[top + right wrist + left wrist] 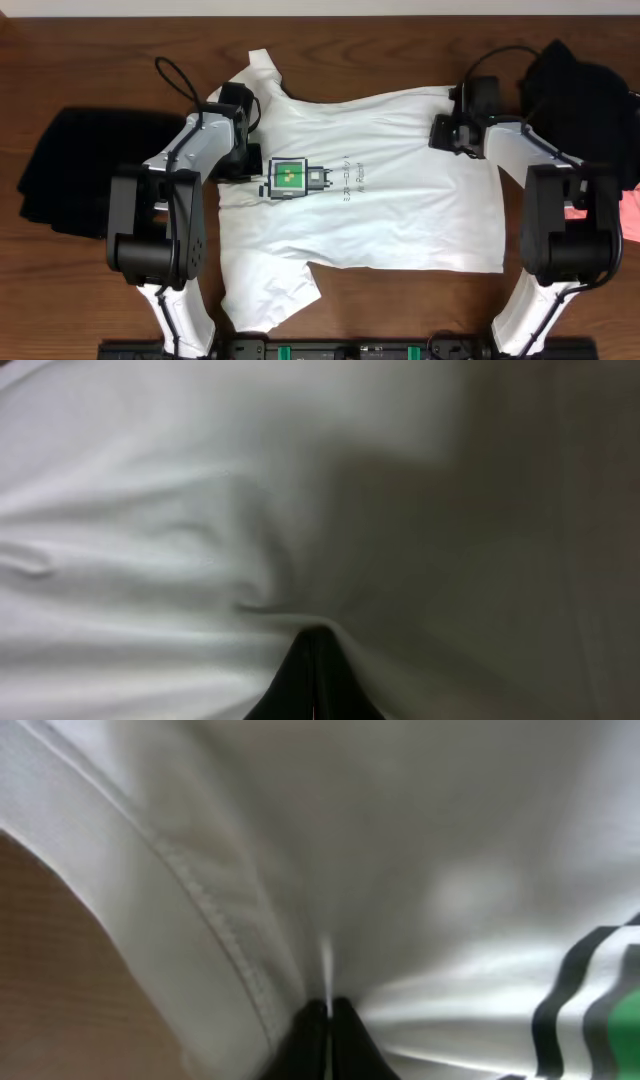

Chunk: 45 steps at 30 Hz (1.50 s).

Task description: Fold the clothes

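A white T-shirt (400, 210) with a green-and-grey robot print (295, 178) lies spread on the wooden table. Its collar end is at the left and its hem at the right. My left gripper (248, 165) is on the shirt just left of the print. In the left wrist view its fingers (328, 1012) are shut on a ridge of white fabric (400, 840) beside a seam. My right gripper (446, 132) is on the shirt's upper right part. In the right wrist view its fingers (315, 645) are shut, with fabric (200, 510) puckered around the tips.
A black garment (70, 165) lies on the table at the left. Another black garment (580, 85) is heaped at the back right, with a pink one (630, 215) at the right edge. One sleeve (265, 295) points toward the front edge.
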Motion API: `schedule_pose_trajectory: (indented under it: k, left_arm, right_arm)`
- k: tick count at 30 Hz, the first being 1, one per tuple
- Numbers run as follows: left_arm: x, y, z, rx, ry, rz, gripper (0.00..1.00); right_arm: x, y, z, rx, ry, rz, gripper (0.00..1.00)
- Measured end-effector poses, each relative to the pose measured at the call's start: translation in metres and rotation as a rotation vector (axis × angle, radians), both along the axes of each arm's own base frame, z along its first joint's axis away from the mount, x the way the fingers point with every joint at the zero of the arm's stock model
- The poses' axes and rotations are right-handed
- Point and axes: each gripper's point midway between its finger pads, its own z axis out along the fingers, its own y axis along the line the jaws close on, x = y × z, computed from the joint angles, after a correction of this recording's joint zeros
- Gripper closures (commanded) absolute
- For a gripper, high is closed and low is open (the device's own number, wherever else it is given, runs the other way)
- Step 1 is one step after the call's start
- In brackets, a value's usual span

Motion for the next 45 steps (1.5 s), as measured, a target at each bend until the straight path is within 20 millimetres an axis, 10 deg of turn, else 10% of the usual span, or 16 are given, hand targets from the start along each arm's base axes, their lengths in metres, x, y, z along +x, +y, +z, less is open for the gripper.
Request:
schedule_pose_trajectory:
  k: [10, 19, 29, 45]
  left_arm:
    - [-0.001, 0.000, 0.000, 0.000, 0.004, 0.000, 0.94]
    - [-0.001, 0.000, 0.000, 0.000, 0.000, 0.000, 0.94]
    - [0.000, 0.000, 0.000, -0.001, -0.001, 0.000, 0.94]
    - [-0.010, 0.001, 0.000, 0.001, 0.038, -0.008, 0.94]
  right_arm:
    - [-0.009, -0.047, 0.012, 0.005, -0.004, -0.023, 0.95]
    - [0.001, -0.061, 0.077, 0.041, -0.176, -0.005, 0.98]
    - [0.032, -0.052, 0.007, 0.073, -0.185, -0.004, 0.98]
    - [0.038, -0.102, 0.004, 0.004, -0.190, -0.175, 0.98]
